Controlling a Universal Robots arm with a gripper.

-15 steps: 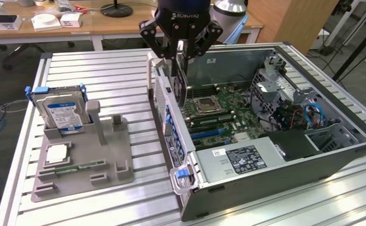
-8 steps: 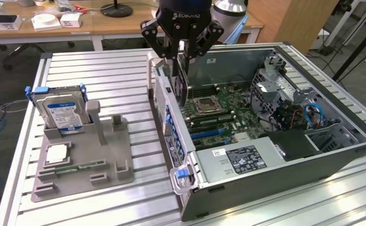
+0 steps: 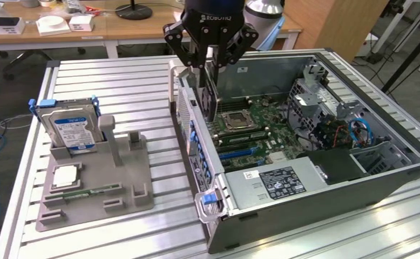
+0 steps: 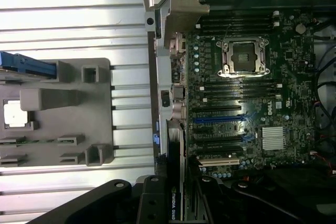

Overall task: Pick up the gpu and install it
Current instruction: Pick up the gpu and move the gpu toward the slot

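The gpu (image 3: 211,94) is held upright and on edge by the gripper (image 3: 210,60), whose jaws are closed narrowly on its upper edge. It is hung inside the open computer case (image 3: 383,178), close to the wall on the exterior view's left. The CPU socket (image 3: 237,120) is seen at about five o'clock from the card in the exterior view, and the hard drive (image 3: 69,127), stood in the grey holder (image 3: 123,178), at about eight o'clock, well apart; whether the card's lower edge touches the motherboard (image 3: 264,132) cannot be told.
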